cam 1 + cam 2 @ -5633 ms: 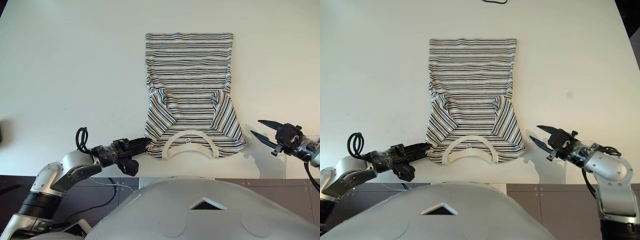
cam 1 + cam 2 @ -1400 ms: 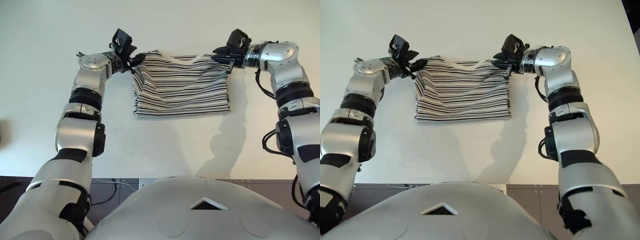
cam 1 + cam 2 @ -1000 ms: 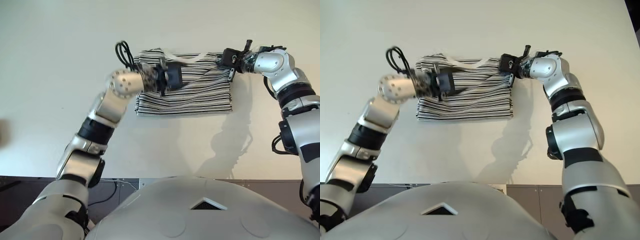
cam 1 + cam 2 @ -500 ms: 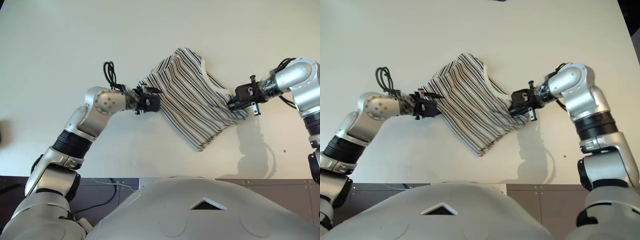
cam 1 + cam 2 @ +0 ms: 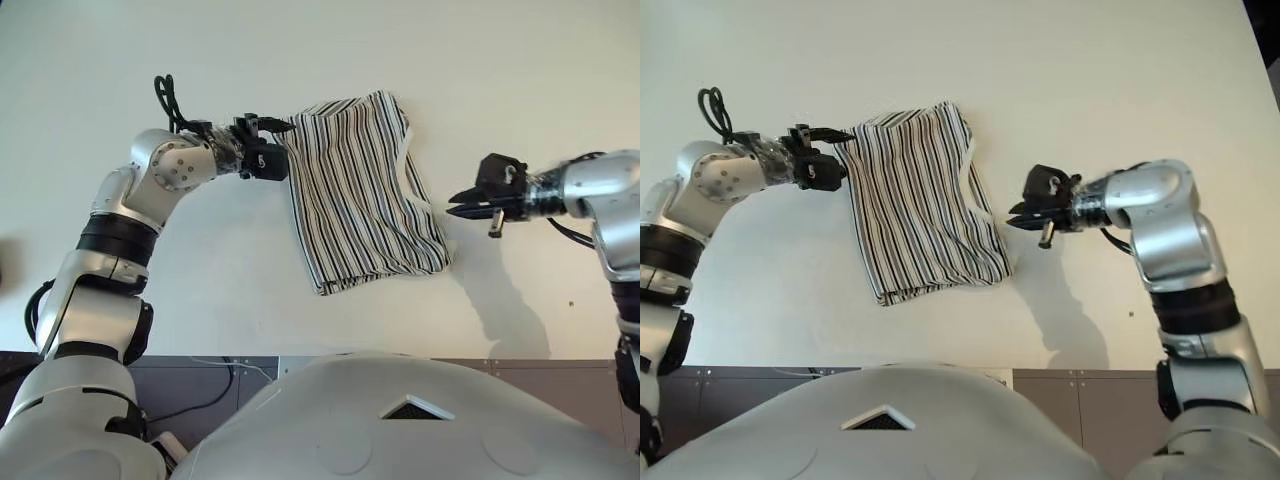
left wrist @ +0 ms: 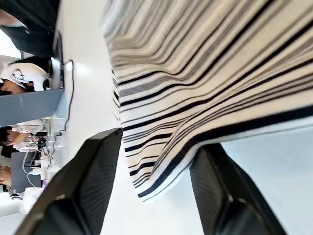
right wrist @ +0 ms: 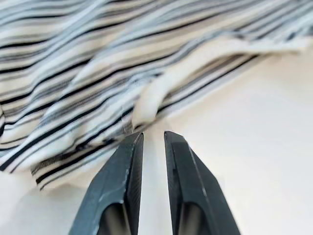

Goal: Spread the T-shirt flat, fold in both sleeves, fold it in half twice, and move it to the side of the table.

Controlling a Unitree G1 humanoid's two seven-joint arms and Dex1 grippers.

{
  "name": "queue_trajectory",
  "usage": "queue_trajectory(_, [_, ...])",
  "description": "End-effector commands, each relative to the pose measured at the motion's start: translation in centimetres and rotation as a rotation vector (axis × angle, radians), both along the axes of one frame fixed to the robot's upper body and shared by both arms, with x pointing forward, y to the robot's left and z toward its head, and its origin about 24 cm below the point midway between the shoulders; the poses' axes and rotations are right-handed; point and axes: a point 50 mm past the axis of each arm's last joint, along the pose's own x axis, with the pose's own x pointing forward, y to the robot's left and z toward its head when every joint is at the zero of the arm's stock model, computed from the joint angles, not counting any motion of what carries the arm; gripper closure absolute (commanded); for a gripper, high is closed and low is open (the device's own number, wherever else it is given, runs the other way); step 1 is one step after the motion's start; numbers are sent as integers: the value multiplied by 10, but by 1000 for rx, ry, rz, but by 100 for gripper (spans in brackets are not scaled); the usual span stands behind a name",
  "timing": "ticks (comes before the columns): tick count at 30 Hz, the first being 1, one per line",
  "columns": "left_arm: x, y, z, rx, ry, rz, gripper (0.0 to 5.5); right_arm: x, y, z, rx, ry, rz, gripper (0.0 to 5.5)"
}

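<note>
The striped T-shirt [image 5: 360, 195] lies folded into a narrow rectangle on the white table [image 5: 150, 60], its stripes running from far to near. My left gripper [image 5: 283, 150] is at the shirt's far left corner. In the left wrist view it [image 6: 164, 142] is open, with the shirt's edge [image 6: 205, 73] lying between the spread fingers. My right gripper [image 5: 450, 201] hovers just right of the shirt, apart from it. In the right wrist view its fingers [image 7: 132, 161] are almost together with nothing between them, and the shirt's collar edge [image 7: 146, 100] lies just beyond the tips.
Bare white tabletop stretches to the left [image 5: 120, 250], to the right [image 5: 540, 90] and behind the shirt. The table's front edge [image 5: 300, 356] runs just below the shirt's near end.
The right gripper has closed further. The shirt has swung round and settled flat. The left gripper moved farther away and left, and has opened.
</note>
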Motion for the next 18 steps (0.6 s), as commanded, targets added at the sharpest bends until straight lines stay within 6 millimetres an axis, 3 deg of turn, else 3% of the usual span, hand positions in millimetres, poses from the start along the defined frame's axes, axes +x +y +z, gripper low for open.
queue_trajectory(1, [-48,-20,12,-161,76,-54,319,-19,-5,18,37,-222,53,474])
queue_trajectory(3, [-84,-32,7,-184,156,-118,319,-27,-2,18,68,-312,82,474])
queue_trajectory(5, [-106,-38,0,-163,202,-144,319,-25,2,17,96,-381,94,474])
queue_trajectory(10, [-112,-42,-4,-123,229,-129,319,-12,23,3,167,-468,148,474])
queue_trajectory(13, [-127,-36,-28,-19,322,-179,319,-6,34,-19,152,-446,191,474])
queue_trajectory(18, [-143,-19,-48,139,348,-279,319,-5,23,-53,34,-392,250,474])
